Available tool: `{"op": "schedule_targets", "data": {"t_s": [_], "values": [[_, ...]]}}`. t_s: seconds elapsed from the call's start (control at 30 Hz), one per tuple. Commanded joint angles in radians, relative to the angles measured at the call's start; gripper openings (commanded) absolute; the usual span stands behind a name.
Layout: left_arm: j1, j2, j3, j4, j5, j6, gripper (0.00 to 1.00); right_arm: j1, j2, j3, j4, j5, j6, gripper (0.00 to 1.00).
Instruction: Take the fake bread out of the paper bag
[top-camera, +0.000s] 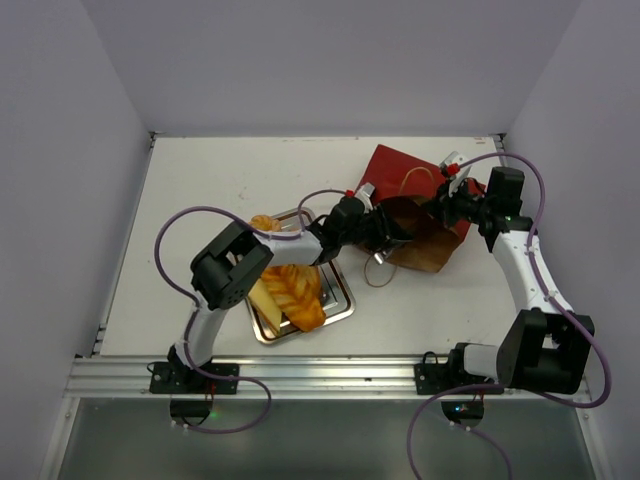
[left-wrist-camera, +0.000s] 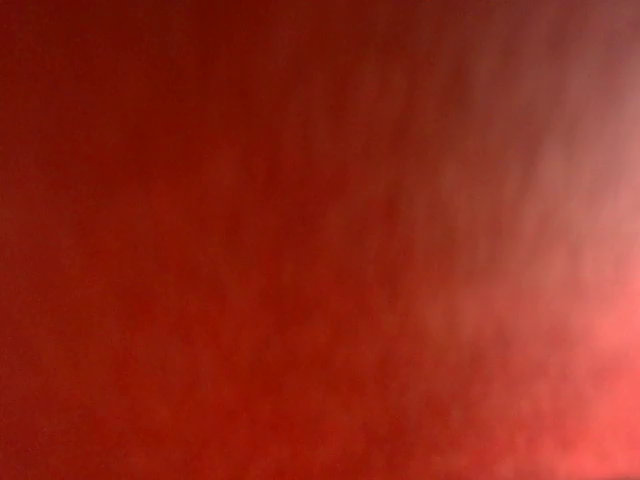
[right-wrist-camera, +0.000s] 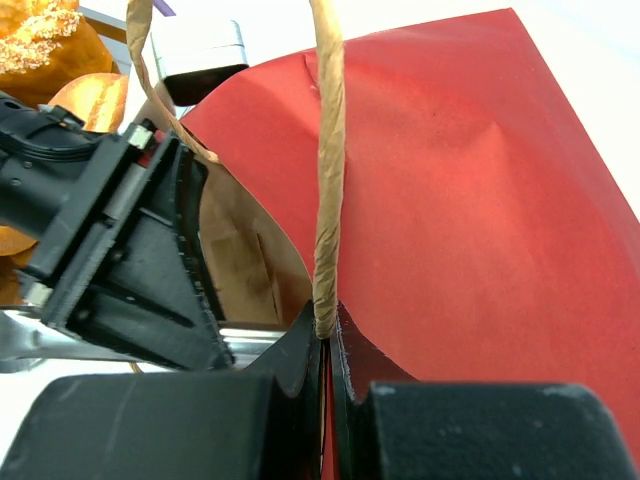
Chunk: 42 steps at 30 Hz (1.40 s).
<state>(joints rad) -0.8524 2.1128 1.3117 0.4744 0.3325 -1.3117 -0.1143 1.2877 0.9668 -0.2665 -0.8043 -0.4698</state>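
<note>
Right pincer (right-wrist-camera: 325, 345) clamps the paper bag (right-wrist-camera: 470, 200) by its string handle (right-wrist-camera: 328, 150); left pincer (top-camera: 378, 230) reaches inside, grip unseen. Fake bread (top-camera: 295, 290) fills the metal tray (top-camera: 343, 300); next, fish out any remaining.

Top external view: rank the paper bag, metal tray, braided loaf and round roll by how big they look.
1. paper bag and metal tray: these look about alike and both are partly covered, so I am not ranking them.
2. braided loaf.
3. round roll, only partly visible.
</note>
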Motion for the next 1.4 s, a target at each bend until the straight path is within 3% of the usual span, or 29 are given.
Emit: {"op": "schedule_targets", "data": {"t_s": [0.0,0.93,1.13,1.37], "values": [[-0.004,0.013,0.079,-0.072,-0.047,0.109,0.45,-0.002,-0.001,0.012,0.001,-0.042,-0.001,0.00],[-0.028,0.099,0.225,-0.169,0.046,0.236,0.45,-0.001,-0.004,0.001,0.015,-0.055,0.013,0.00],[-0.039,0.047,0.184,-0.174,0.005,0.273,0.45,-0.002,-0.005,0.000,0.024,-0.049,0.023,0.00],[-0.042,-0.049,0.029,-0.091,-0.115,0.267,0.45,-0.002,-0.010,-0.004,0.038,-0.033,0.040,0.00]]}}
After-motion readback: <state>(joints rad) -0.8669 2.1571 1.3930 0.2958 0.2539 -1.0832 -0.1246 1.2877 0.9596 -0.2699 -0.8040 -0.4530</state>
